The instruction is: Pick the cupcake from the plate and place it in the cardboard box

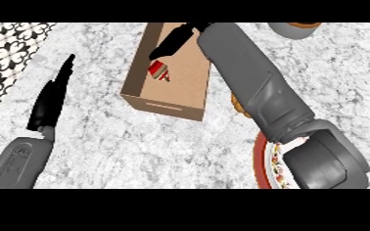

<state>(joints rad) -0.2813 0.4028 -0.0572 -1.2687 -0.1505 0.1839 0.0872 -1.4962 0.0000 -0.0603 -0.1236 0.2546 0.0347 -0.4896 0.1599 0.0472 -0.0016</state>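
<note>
A: Nearest items?
B: Plate, red-rimmed, lower right, no cupcake visible on it. Left hand, fingers straight and together, resting at left.
A: Farther?
B: Cardboard box; cupcake inside. Right hand above it, fingers extended, holding nothing.
A: Status?
B: Placement apparently done; only withdrawal remains.
</note>
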